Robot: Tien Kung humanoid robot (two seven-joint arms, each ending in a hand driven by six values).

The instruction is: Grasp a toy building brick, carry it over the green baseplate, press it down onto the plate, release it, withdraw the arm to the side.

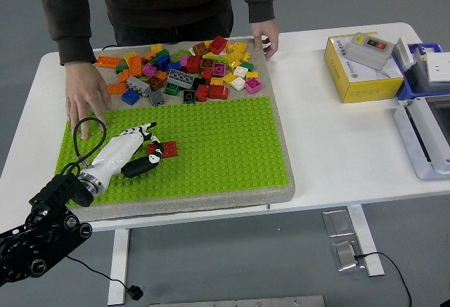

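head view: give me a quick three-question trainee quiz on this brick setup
1. True or false: the robot's left hand is at a small red toy brick over the green studded baseplate.
2. Where is the pile of loose mixed-colour bricks? A) on the yellow cardboard box B) on the mat beyond the baseplate's far edge C) at the table's near edge
3. Fill in: the person's hand at the picture's left rests on the baseplate's far ____ corner.

Key: 1 true; 2 B; 3 left
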